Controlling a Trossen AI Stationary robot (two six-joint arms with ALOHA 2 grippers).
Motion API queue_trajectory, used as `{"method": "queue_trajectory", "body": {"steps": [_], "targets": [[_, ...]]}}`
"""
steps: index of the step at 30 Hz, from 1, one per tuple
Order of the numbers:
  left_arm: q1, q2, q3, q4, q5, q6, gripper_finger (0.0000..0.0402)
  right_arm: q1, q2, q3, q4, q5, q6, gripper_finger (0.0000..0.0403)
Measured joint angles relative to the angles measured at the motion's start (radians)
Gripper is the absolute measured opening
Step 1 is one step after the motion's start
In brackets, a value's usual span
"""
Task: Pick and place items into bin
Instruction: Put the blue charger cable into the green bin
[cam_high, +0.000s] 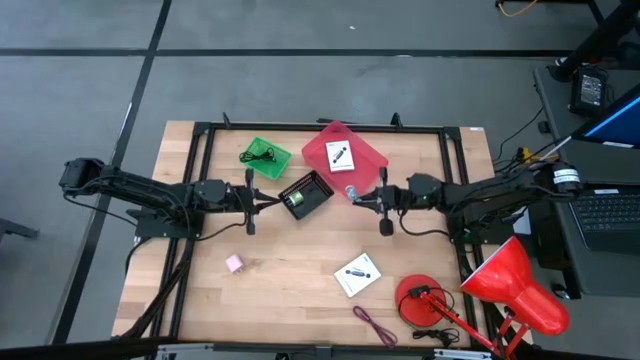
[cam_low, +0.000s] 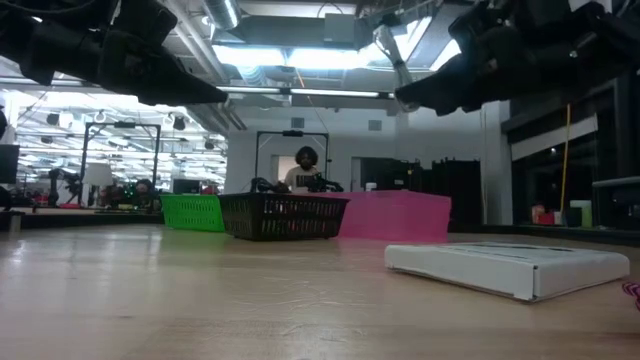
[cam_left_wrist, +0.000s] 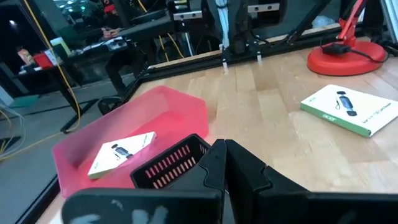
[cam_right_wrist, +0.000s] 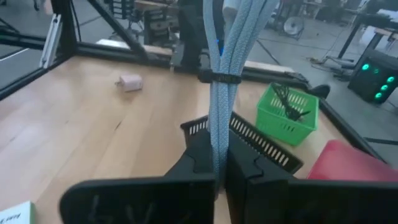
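My right gripper (cam_high: 357, 198) hovers just right of the black basket (cam_high: 305, 195), shut on a grey-blue bundled cord (cam_right_wrist: 221, 68). My left gripper (cam_high: 268, 203) hovers at the basket's left side, shut and empty (cam_left_wrist: 225, 163). One white card (cam_high: 340, 155) lies flat in the red bin (cam_high: 365, 158). The other white card (cam_high: 358, 274) lies flat on the table. The pink cube (cam_high: 234, 263) sits on the wood at the near left. The maroon cord (cam_high: 375, 325) lies near the table's near edge. My right gripper pinches the grey-blue cord bundle's lower end (cam_right_wrist: 217, 146) between its two fingers. The fingers come level from the table's right. The bundle, bound by a black tie (cam_right_wrist: 219, 78), sticks out beyond the fingertips, slants upward (cam_low: 393, 55) and is lifted clear of the table.
A green bin (cam_high: 266, 158) holding a black cord stands far left of the basket. The red desk lamp (cam_high: 515, 285), with its round base (cam_high: 425, 300), fills the near right corner. A black frame (cam_high: 200, 150) borders the table. A person sits beyond the far edge (cam_low: 305, 165).
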Motion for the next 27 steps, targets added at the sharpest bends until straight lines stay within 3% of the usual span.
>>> {"method": "queue_trajectory", "body": {"steps": [17,27], "targets": [[0.0,0.0,0.0,0.036,-0.034,0.027,0.0004,0.003,0.029,-0.003,0.024,-0.001,0.03,0.0],[0.0,0.0,0.0,0.057,-0.034,0.008,0.0004,0.003,0.127,-0.003,0.173,-0.001,0.028,0.0]]}}
